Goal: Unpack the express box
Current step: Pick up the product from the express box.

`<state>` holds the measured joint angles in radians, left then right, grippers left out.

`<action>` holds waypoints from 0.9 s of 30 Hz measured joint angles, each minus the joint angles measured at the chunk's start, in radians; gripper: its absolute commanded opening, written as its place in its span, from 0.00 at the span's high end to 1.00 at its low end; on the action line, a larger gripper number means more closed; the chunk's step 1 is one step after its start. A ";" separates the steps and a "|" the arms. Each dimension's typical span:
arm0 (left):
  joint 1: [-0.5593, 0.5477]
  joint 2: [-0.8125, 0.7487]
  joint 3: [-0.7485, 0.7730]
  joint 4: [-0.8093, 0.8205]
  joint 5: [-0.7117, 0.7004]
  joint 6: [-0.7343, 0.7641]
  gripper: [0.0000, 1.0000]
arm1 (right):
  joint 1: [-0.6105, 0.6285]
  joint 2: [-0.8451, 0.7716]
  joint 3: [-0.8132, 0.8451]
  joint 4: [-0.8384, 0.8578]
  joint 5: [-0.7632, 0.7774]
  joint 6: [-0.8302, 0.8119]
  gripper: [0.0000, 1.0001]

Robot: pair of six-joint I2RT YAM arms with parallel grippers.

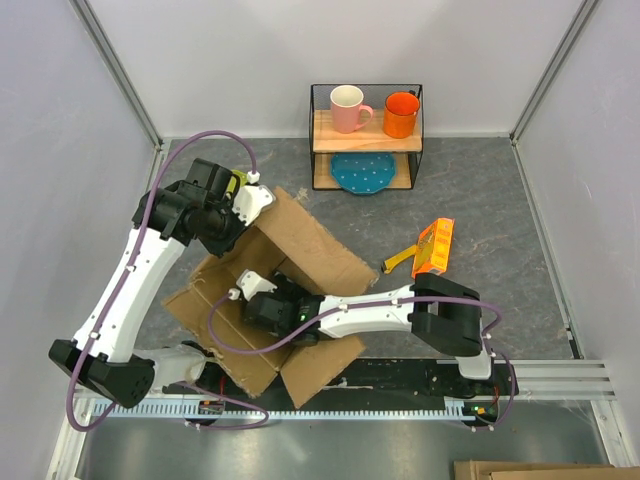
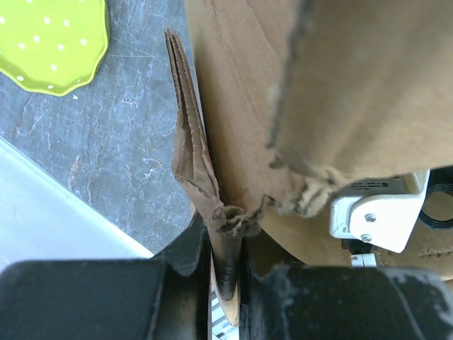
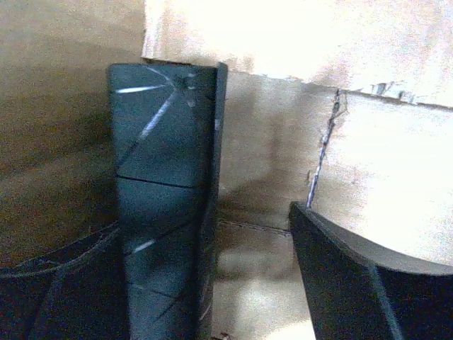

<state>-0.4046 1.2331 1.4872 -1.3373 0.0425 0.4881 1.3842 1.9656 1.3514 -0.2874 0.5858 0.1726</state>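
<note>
Left gripper (image 2: 225, 248) pinched on express box (image 1: 310, 245) flap (image 2: 185, 127), pinning it open; right gripper (image 3: 212, 234) spread astride dark packet (image 3: 163, 177) inside, for grasping.

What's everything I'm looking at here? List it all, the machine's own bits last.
express box: one, brown, opened, centre-left of table
dark package: one, blackish, upright inside the box
wire shelf: one, black frame, back of table
pink mug: one, pink, top shelf
orange mug: one, orange, top shelf
plate: one, blue dotted, lower shelf
tool: one, orange, right of box
left claw: one, black, pinching a box flap
right claw: one, black, open inside the box
</note>
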 measured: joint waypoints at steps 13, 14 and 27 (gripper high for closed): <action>0.004 -0.001 -0.008 0.005 -0.014 -0.008 0.98 | -0.026 -0.048 -0.076 0.116 0.000 0.000 0.75; 0.003 -0.002 -0.010 0.006 -0.016 -0.010 0.98 | -0.025 -0.056 -0.083 0.122 -0.008 -0.001 0.78; -0.029 -0.014 -0.129 0.031 -0.037 -0.071 0.98 | 0.052 -0.169 -0.121 0.006 -0.077 -0.039 0.76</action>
<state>-0.4332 1.2190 1.3586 -1.3064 0.0059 0.4168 1.4361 1.7966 1.2304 -0.2810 0.5087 0.1333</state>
